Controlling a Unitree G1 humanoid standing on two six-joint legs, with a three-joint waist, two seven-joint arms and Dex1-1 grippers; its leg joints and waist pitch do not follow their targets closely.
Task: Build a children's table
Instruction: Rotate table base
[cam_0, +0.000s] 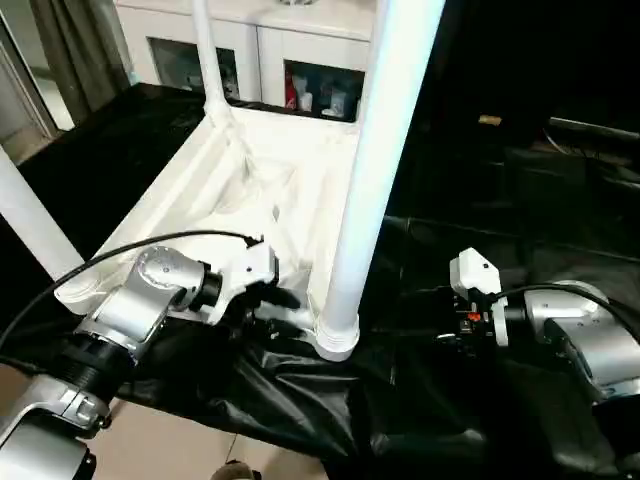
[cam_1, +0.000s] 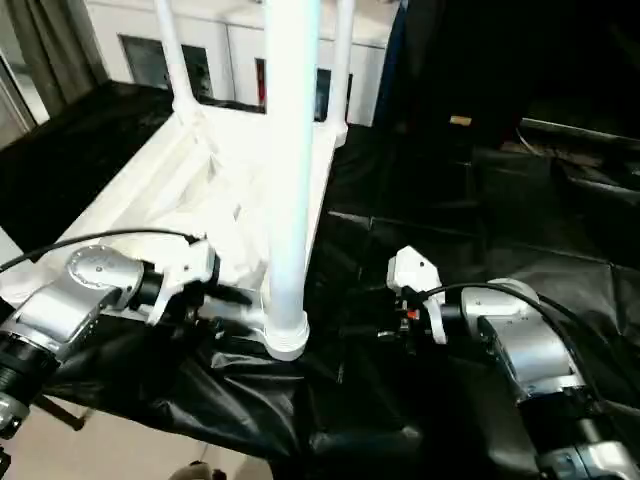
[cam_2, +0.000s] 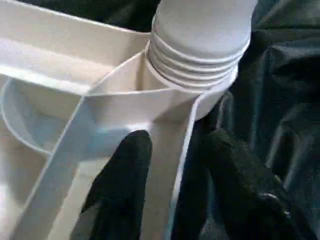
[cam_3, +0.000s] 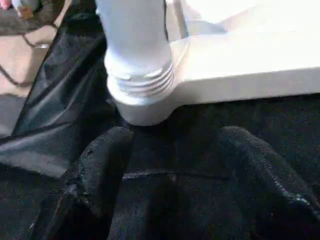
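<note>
Table top: you have the white rimmed top (cam_0: 200, 190) lying upside down on the black-draped work table (cam_0: 500, 250), its hollow underside facing up, ribs running between the rounded corner lobes.
Near leg: one long white tapered leg (cam_0: 375, 160) stands upright in the corner lobe closest to you; in the left wrist view you can see its threaded collar (cam_2: 192, 65) seated at the socket, the thread rings still showing above the rim.
Other legs: a second leg (cam_0: 208, 50) rises from the far corner, a third (cam_1: 343, 50) from the other far corner, and a fourth (cam_0: 30, 225) stands at the left edge of your view.
Colour and finish: all plain white plastic, smooth, slightly glossy.
Writing: no brand or label that you can read on the table parts.
Left gripper: your left gripper (cam_2: 175, 185) straddles the rim wall of the top just beside the near leg's socket, one black finger (cam_2: 125, 185) inside the tray, the other outside over the cloth; whether they pinch the rim you cannot tell.
Right gripper: your right gripper (cam_3: 175, 175) has its two fingers spread apart, empty, low over the black cloth, near the leg's base but not touching it.
Cabinet: behind the table stands a white glass-door cabinet (cam_0: 270, 45); through the glass you can make out small items, red and white among them, too small to identify.
</note>
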